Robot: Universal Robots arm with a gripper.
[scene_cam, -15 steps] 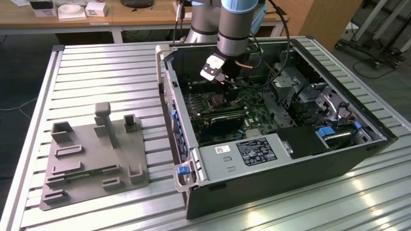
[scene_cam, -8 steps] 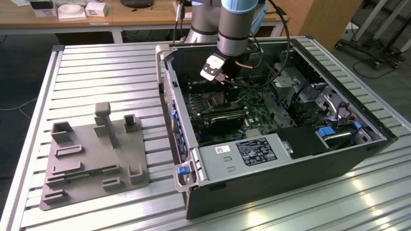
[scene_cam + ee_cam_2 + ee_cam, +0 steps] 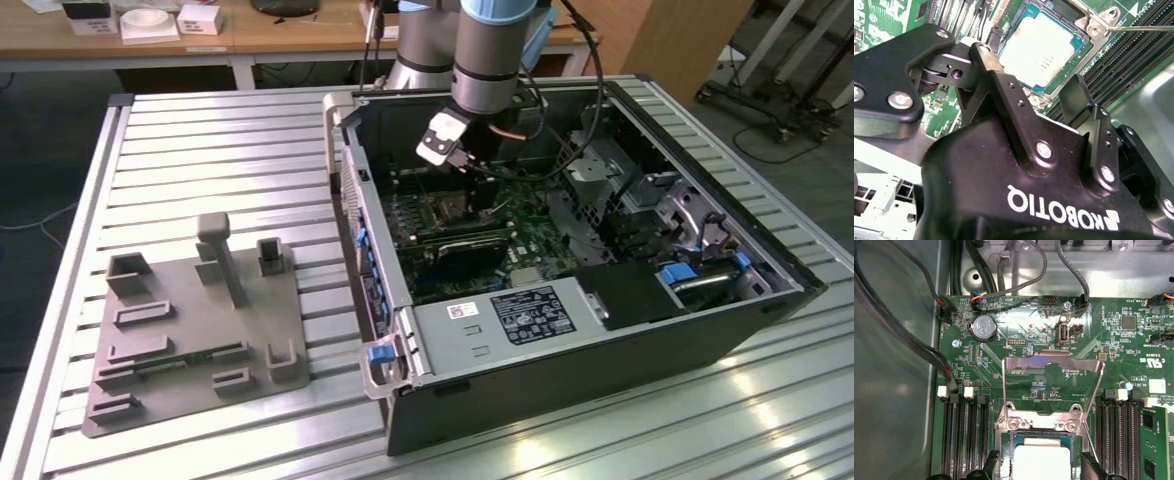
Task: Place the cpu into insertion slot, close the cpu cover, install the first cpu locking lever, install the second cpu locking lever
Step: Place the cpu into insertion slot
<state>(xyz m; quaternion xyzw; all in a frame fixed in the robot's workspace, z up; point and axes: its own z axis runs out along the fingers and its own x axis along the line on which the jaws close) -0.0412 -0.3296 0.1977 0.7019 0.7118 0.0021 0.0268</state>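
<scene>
Closest to the lens in the second wrist view is the tool (image 3: 1029, 70), fingers (image 3: 1078, 97) spread wide and gripping nothing, w/ the cpu (image 3: 1046, 50) showing in the gap betw. them. Cpu lies flat, metal top up, seated in the insertion slot (image 3: 1012, 450), so I'd call step one done. I can't tell if the fingers touch it; in the first wrist view they flank it w/ a gap each side. What matters now, imo: the cpu cover (image 3: 1054, 360) stands swung open on the far side of the slot from the tool, hinge edge against the slot rim, free edge tipped away towards the coin cell (image 3: 984, 328). Its hinge line runs crosswise to my approach. One locking lever (image 3: 1144, 28) looks unlatched, a thin rod beside the slot. In the exterior view the tool hangs inside the open PC case (image 3: 561, 400) on the desk (image 3: 200, 150).
</scene>
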